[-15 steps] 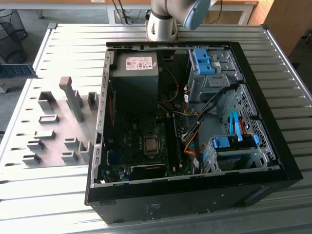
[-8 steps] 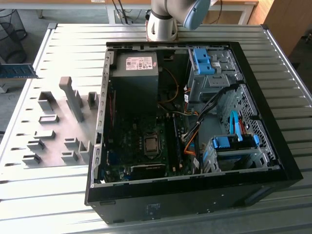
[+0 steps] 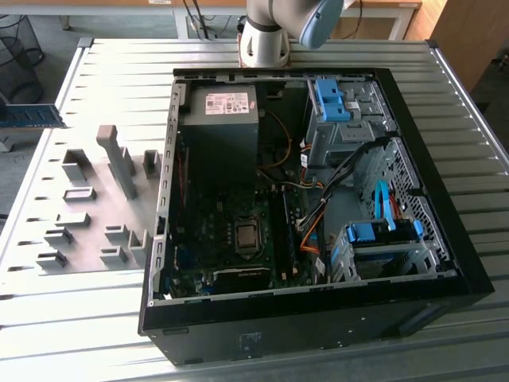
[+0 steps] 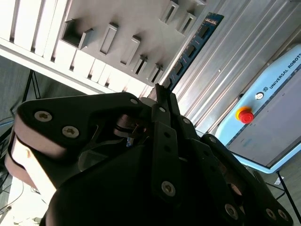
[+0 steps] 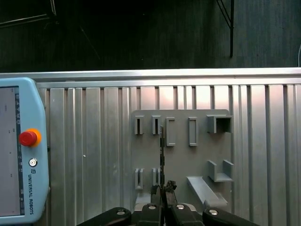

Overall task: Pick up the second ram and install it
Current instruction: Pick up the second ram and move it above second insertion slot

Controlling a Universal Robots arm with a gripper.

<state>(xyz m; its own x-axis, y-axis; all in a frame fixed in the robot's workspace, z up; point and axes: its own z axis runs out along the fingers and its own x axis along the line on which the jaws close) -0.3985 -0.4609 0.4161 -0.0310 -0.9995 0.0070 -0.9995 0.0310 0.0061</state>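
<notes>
The second ram (image 4: 190,49) is a thin blue board with black chips, and it sticks out from between my fingertips. My gripper (image 4: 160,94) is shut on one end of it. In the first wrist view the ram (image 5: 162,146) shows edge-on as a dark line rising from the gripper (image 5: 163,188), over the grey fixture plate (image 5: 181,155). At the exterior view's far left the ram (image 3: 32,117) hangs level above the table's edge. The open computer case (image 3: 159,239) lies on the table, with the green motherboard (image 3: 207,231) and its long black slots (image 3: 280,231) inside.
The grey fixture plate (image 3: 87,207) with raised blocks and a tall slanted piece (image 3: 119,163) lies beside the case. A light blue teach pendant (image 5: 21,155) with a red button rests on the ribbed metal table (image 5: 94,141). Cables and blue drive brackets (image 3: 382,231) fill the case's other side.
</notes>
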